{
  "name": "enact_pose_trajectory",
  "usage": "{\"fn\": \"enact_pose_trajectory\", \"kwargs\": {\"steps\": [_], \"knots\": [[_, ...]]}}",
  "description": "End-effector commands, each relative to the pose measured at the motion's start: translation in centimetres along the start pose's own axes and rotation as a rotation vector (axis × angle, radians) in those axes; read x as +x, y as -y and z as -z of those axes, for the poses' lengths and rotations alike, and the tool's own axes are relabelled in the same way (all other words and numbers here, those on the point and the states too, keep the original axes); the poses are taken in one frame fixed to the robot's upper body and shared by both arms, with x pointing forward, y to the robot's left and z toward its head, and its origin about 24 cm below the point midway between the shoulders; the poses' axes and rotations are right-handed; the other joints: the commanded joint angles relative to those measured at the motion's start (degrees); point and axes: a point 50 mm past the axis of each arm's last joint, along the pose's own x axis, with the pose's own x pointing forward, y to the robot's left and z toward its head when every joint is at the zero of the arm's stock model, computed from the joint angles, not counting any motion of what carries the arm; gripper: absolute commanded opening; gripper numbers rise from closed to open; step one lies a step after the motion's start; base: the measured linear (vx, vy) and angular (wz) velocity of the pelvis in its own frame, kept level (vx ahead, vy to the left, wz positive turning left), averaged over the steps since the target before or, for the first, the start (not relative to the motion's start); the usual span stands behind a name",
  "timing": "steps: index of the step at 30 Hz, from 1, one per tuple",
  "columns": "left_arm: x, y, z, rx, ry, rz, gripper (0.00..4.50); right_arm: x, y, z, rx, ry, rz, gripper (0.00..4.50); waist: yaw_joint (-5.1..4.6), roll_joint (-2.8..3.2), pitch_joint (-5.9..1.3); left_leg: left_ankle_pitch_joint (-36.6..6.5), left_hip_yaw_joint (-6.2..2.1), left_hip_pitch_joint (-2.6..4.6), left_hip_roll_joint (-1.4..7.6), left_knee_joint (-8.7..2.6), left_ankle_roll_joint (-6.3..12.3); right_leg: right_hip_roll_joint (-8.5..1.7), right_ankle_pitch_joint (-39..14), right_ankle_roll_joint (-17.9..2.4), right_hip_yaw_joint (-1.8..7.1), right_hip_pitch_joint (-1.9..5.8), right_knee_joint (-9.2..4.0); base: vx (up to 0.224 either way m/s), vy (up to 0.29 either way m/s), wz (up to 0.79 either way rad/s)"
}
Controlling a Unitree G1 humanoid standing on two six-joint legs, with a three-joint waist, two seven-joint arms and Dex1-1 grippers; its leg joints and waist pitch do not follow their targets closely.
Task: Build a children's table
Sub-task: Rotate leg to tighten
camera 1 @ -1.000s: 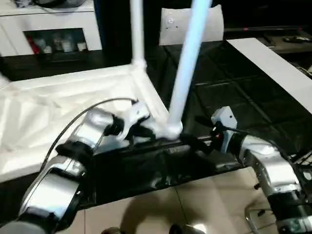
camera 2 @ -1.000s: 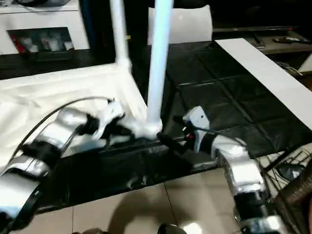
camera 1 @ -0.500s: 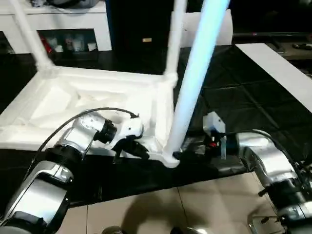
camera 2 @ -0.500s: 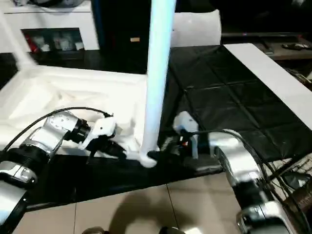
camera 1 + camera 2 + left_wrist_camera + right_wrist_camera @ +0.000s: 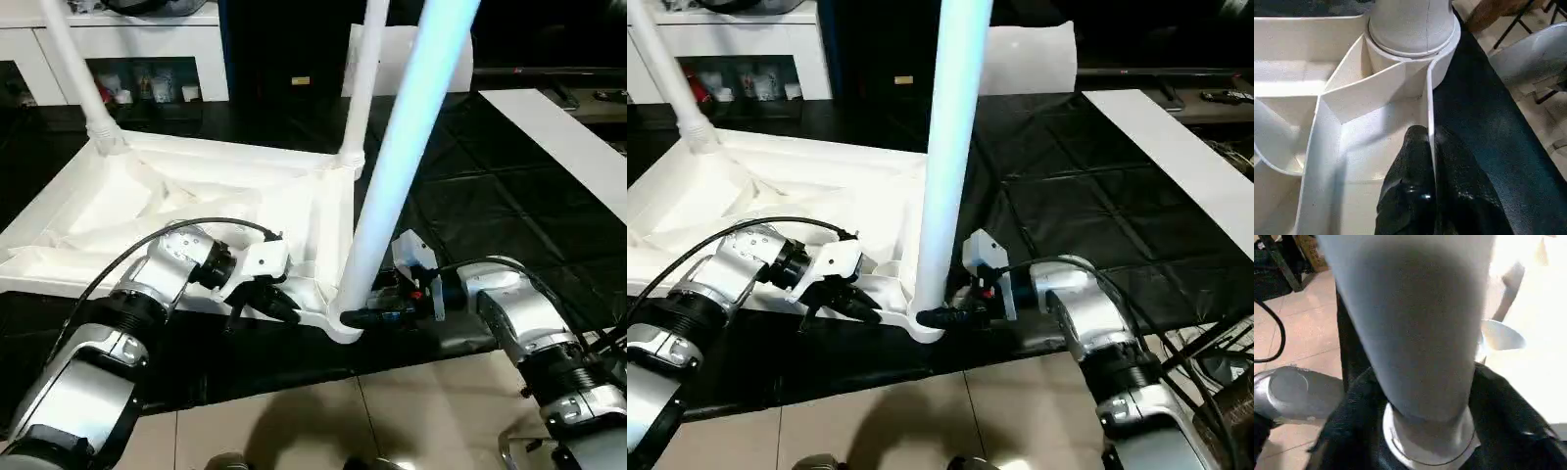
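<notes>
Your white tabletop (image 5: 196, 196) lies upside down on a black-covered table. Its legs run out of view above. The left gripper (image 5: 1430, 147) pinches the near rim; the right gripper (image 5: 377, 315) has its fingers around the near leg (image 5: 392, 196) at its base.

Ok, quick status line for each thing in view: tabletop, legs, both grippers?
tabletop: upside down, ribs facing up
near leg: upright in the near corner socket
far legs: upright in the far sockets
left gripper: shut on the tabletop's edge wall
right gripper: fingers on either side of the near leg's base
</notes>
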Motion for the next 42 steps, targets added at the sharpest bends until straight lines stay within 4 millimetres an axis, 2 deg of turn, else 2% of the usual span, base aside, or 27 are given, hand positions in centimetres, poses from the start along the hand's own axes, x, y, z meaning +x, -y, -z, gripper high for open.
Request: {"fn": "enact_pose_trajectory", "kwargs": {"steps": [1, 3, 11, 12, 13, 14, 16, 17, 18, 19, 20, 21, 22, 23, 24, 25, 26, 27, 28, 29, 30, 31, 32, 33, 34, 36, 42], "knots": [[1.2, 0.5, -0.2, 0.038, -0.032, 0.081, 0.0, 0.3, -0.1, 0.0, -0.008, -0.013, -0.04, 2.41, -0.34, -0.2, -4.83, -5.7, 0.09, -0.02, 2.14, -3.9, 3.99, -3.61, -18.8, -9.7, 3.33, 3.85, -3.1, 0.0, 0.0, 0.0], [1.2, 0.4, -0.2, 0.03, -0.028, 0.072, 0.0, 0.3, -0.3, 0.1, 0.0, -0.01, -0.048, 2.09, -0.33, -0.16, -4.84, -5.9, 0.07, 0.01, 2.13, -3.91, 3.89, -3.62, -19.1, -9.6, 3.32, 3.85, -3.13, 0.0, 0.0, 0.0], [1.6, -0.7, -0.3, -0.066, 0.019, -0.073, 0.0, 0.6, -1.0, 1.0, 0.076, 0.03, 0.011, 1.96, 0.29, -0.09, -4.68, -6.3, 0.21, 0.34, 2.11, -3.92, 3.88, -3.57, -20.1, -9.2, 3.35, 3.63, -3.5, 0.0, 0.0, 0.0], [1.8, -1.5, -0.8, -0.126, 0.079, -0.162, 0.0, 1.3, -0.3, 1.7, 0.12, 0.026, 0.166, 1.96, 0.27, 0.15, -4.59, -7.3, 0.18, 0.34, 2.02, -4.04, 3.49, -3.64, -22.4, -8.5, 3.24, 3.65, -3.77, 0.0, 0.0, 0.0], [2.0, -2.0, -1.2, -0.15, 0.112, -0.215, 0.0, 1.7, 0.2, 2.1, 0.152, 0.018, 0.261, 1.95, -0.07, 0.02, -4.11, -9.5, 0.08, 0.6, 1.77, -4.13, 2.42, -3.61, -27.1, -7.1, 2.95, 3.38, -4.51, 0.0, 0.0, 0.0], [2.1, -2.6, -1.6, -0.181, 0.145, -0.275, 0.0, 2.2, 0.7, 2.4, 0.184, 0.016, 0.349, 1.95, -0.67, 0.08, -3.76, -12.7, -0.07, 1.03, 1.22, -3.93, 1.03, -3.62, -34.4, -4.4, 2.26, 3.2, -5.62, 0.0, 0.0, 0.0], [2.3, -3.0, -1.9, -0.206, 0.168, -0.321, 0.0, 2.7, 1.0, 2.5, 0.205, 0.019, 0.408, 1.94, -1.52, 0.02, -3.71, -14.7, -0.29, 1.3, 0.74, -3.47, 0.11, -3.61, -40.2, -1.4, 1.25, 3.11, -6.78, 0.0, 0.0, 0.0], [2.5, -3.8, -2.6, -0.247, 0.207, -0.419, 0.0, 3.7, 1.6, 2.5, 0.253, 0.036, 0.512, 1.94, -2.18, -0.06, -3.96, -15.3, -0.46, 1.33, 0.39, -3.04, -0.1, -3.56, -42.2, 0.9, 0.45, 3.23, -7.66, -0.067, 0.025, -0.11], [2.7, -4.3, -3.0, -0.27, 0.229, -0.469, 0.0, 4.3, 1.9, 2.4, 0.281, 0.041, 0.576, 1.94, -3.07, 0.26, -4.08, -15.6, -0.69, 1.15, 0.52, -3.08, 0.13, -3.42, -41.3, 1.5, -0.27, 3.47, -8.0, 0.0, 0.0, 0.0], [2.9, -4.7, -3.4, -0.291, 0.248, -0.517, 0.0, 4.9, 2.3, 2.3, 0.311, 0.042, 0.639, 1.93, -4.34, 0.71, -4.12, -17.3, -1.03, 0.92, 1.14, -3.31, 0.6, -3.36, -39.2, 1.5, -1.37, 4.08, -8.36, 0.0, 0.0, 0.0], [2.9, -4.8, -3.6, -0.296, 0.254, -0.533, 0.0, 5.1, 2.4, 2.3, 0.322, 0.042, 0.656, 1.93, -4.84, 1.02, -4.01, -18.7, -1.27, 0.89, 1.58, -3.48, 0.72, -3.34, -38.4, 1.6, -1.89, 4.28, -8.53, 0.0, 0.0, 0.0], [3.0, -5.1, -3.9, -0.31, 0.267, -0.571, 0.0, 5.5, 2.6, 2.3, 0.348, 0.041, 0.697, 1.93, -5.87, 1.77, -3.8, -23.6, -1.73, 1.62, 2.68, -3.94, 1.15, -3.28, -36.3, 1.4, -3.01, 4.53, -9.0, 0.0, 0.0, 0.0], [3.3, -5.5, -4.4, -0.328, 0.282, -0.615, 0.0, 6.2, 3.0, 2.1, 0.387, 0.053, 0.76, 1.93, -6.83, 2.07, -3.5, -29.6, -2.53, 1.4, 4.39, -5.32, 1.28, -3.09, -31.8, 0.9, -3.31, 5.66, -7.64, 0.0, 0.0, 0.0], [3.5, -6.1, -5.0, -0.352, 0.309, -0.697, 0.0, 7.2, 3.3, 1.6, 0.415, 0.061, 0.816, 1.93, -6.71, 2.62, -3.35, -33.0, -3.05, 0.79, 5.75, -6.82, 0.94, -3.01, -27.9, 0.0, -2.5, 6.59, -4.99, -0.069, -0.008, 0.02], [3.5, -6.3, -5.3, -0.366, 0.322, -0.731, 0.0, 7.6, 3.4, 1.4, 0.412, 0.061, 0.844, 1.93, -5.87, 2.68, -2.61, -39.4, -3.37, -0.96, 8.38, -10.97, -0.04, -2.46, -17.4, -2.1, 0.3, 7.86, 3.21, -0.069, -0.008, 0.02], [3.6, -6.5, -5.6, -0.373, 0.33, -0.756, 0.0, 8.0, 3.6, 1.1, 0.413, 0.066, 0.865, 1.93, -4.17, 2.48, -2.4, -42.0, -0.57, 0.85, 6.94, -11.86, -0.85, -1.78, -13.8, -3.9, 2.08, 5.78, 4.66, 0.0, 0.0, 0.0], [3.6, -6.5, -5.6, -0.373, 0.33, -0.756, 0.0, 8.0, 3.6, 1.1, 0.413, 0.066, 0.865, 1.93, -5.92, -0.6, -2.66, -38.8, -0.2, 2.55, 4.11, -7.92, -0.22, -1.92, -23.6, -2.0, 3.21, 3.99, 0.2, 0.102, -0.054, 0.13], [3.6, -6.7, -5.8, -0.38, 0.339, -0.795, 0.0, 8.3, 3.7, 0.7, 0.428, 0.077, 0.893, 1.93, -4.46, -3.67, -2.83, -19.9, 2.24, 7.24, -3.46, 4.01, 0.7, -2.2, -58.6, 6.7, 1.11, -3.48, -10.79, 0.102, -0.054, 0.13], [3.7, -6.8, -6.1, -0.376, 0.342, -0.822, 0.0, 8.7, 4.0, 0.3, 0.459, 0.108, 0.929, 1.93, -3.91, -3.28, -3.79, -10.6, 0.75, 1.42, -2.92, 2.91, 3.58, -6.25, -60.9, 7.1, 4.53, 2.97, -8.09, 0.166, -0.025, -0.2], [3.8, -6.9, -6.2, -0.373, 0.343, -0.838, 0.0, 8.9, 4.1, 0.0, 0.481, 0.13, 0.946, 1.93, -3.43, -2.5, -3.59, -6.9, 0.0, 0.4, -2.41, 2.01, 3.21, -6.65, -59.1, 7.6, 3.65, 3.46, -7.71, 0.114, -0.01, -0.3], [3.9, -6.9, -6.3, -0.365, 0.34, -0.841, 0.0, 9.0, 4.2, -0.2, 0.494, 0.148, 0.96, 1.93, -2.26, -1.37, -4.61, -3.0, -0.49, -0.62, -1.46, -1.35, 2.53, -4.91, -48.4, 7.4, 3.46, 4.16, -6.08, 0.114, -0.01, -0.3], [4.0, -6.8, -6.3, -0.355, 0.335, -0.83, 0.0, 9.0, 4.2, -0.3, 0.488, 0.155, 0.965, 1.93, -2.58, -0.83, -4.62, -2.6, -0.99, -0.41, -0.12, -2.88, 2.96, -3.44, -35.6, 3.9, 3.05, 3.56, -4.78, 0.0, 0.0, 0.0], [4.1, -6.7, -6.3, -0.351, 0.332, -0.825, 0.0, 9.0, 4.3, -0.4, 0.481, 0.154, 0.972, 2.28, -2.77, -0.45, -4.82, -2.9, -1.11, 0.03, 0.44, -3.29, 2.89, -3.03, -29.8, 1.3, 3.05, 3.38, -4.14, 0.0, 0.0, 0.0], [4.2, -6.6, -6.2, -0.342, 0.325, -0.814, 0.0, 8.9, 4.3, -0.3, 0.468, 0.151, 0.978, 2.49, -3.25, -0.82, -4.71, -4.4, -0.89, -0.04, 0.55, -3.69, 3.5, -2.4, -23.7, -2.4, 3.0, 3.52, -3.51, 0.0, 0.0, 0.0], [4.2, -6.6, -6.1, -0.337, 0.321, -0.808, 0.0, 8.9, 4.3, -0.3, 0.46, 0.149, 0.981, 2.49, -3.5, -1.0, -4.56, -6.0, -0.7, 0.0, 0.47, -3.71, 3.86, -2.4, -22.9, -4.8, 3.2, 3.49, -3.45, 0.0, 0.0, 0.0], [4.2, -6.3, -5.8, -0.319, 0.316, -0.776, 0.0, 8.5, 4.2, -0.1, 0.459, 0.155, 0.983, 2.66, -3.57, -0.92, -4.62, -6.8, -0.62, -0.05, 0.3, -3.63, 4.87, -2.86, -23.8, -6.4, 3.49, 3.62, -3.63, 0.0, 0.0, 0.0], [4.0, -5.7, -4.9, -0.276, 0.287, -0.684, 0.0, 6.9, 4.1, 0.1, 0.406, 0.199, 0.988, 3.15, -3.35, -0.79, -4.74, -4.8, -0.52, -0.42, 0.12, -3.65, 5.98, -2.91, -21.7, -6.3, 3.66, 4.03, -3.66, 0.0, 0.0, 0.0]]}}
